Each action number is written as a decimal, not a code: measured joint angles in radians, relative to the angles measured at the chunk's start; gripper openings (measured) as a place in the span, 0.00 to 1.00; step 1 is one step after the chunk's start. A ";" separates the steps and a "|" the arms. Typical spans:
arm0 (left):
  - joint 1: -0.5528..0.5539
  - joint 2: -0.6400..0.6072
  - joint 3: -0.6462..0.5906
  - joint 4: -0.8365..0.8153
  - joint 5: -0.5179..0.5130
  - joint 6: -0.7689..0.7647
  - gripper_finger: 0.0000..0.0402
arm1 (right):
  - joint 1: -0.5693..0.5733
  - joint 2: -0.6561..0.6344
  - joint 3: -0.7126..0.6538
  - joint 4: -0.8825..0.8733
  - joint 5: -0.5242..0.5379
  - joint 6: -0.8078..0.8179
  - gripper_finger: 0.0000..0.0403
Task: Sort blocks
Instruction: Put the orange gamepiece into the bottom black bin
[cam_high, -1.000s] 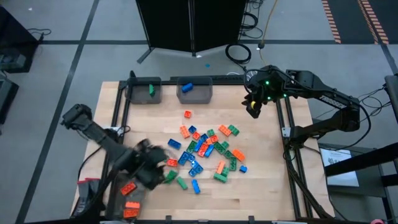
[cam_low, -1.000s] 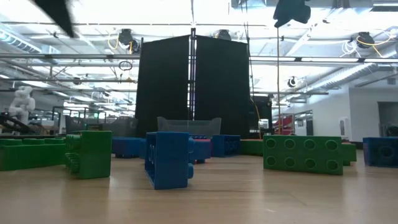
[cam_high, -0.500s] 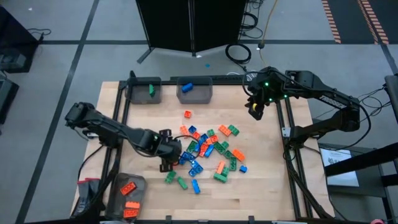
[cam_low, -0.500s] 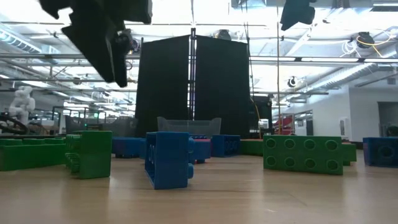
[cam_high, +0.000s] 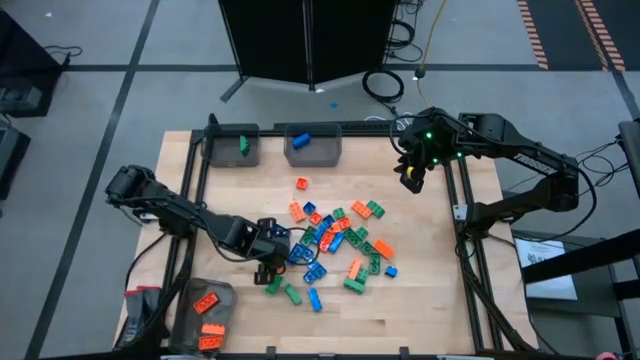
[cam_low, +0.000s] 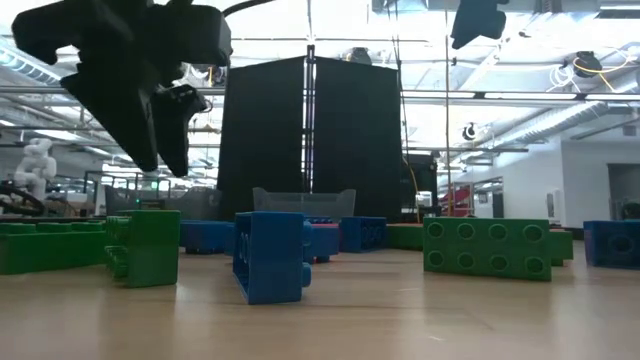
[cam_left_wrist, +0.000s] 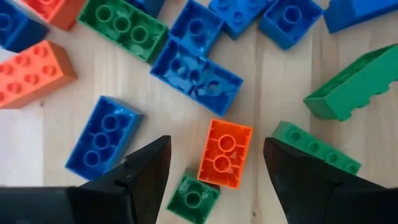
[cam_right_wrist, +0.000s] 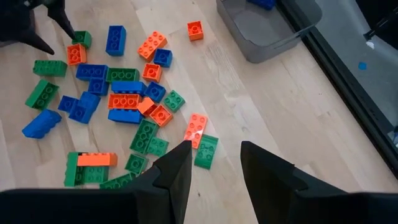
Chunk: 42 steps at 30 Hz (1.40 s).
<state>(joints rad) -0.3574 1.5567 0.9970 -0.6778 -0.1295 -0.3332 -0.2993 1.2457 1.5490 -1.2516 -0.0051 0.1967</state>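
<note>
The left gripper (cam_left_wrist: 214, 163), jaws apart and empty, hovers with a small orange block (cam_left_wrist: 225, 153) between its fingertips.

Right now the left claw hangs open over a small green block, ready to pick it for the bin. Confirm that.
Not quite. In the left wrist view the open left claw is centred over a small orange block, not a green one. A green block lies just beside it. The rest holds.

Two translucent grey bins (cam_high: 231, 147) (cam_high: 313, 146) sit at the far edge of the wooden tabletop (cam_high: 430, 300), a third bin (cam_high: 190, 300) at its near left corner. A black panel (cam_low: 312, 135) stands behind.
</note>
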 joint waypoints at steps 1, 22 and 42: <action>0.000 0.007 -0.002 0.000 0.001 0.000 0.64 | 0.000 0.000 0.000 0.000 0.000 0.000 0.33; 0.004 0.181 -0.003 0.016 0.078 0.105 0.64 | 0.000 0.000 0.000 -0.010 0.000 -0.003 0.33; 0.035 0.206 0.037 -0.026 0.117 0.055 0.31 | 0.000 0.000 0.000 -0.010 0.000 0.000 0.33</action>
<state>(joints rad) -0.3224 1.7627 1.0345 -0.7036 -0.0122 -0.2778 -0.2991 1.2457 1.5490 -1.2621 -0.0048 0.1971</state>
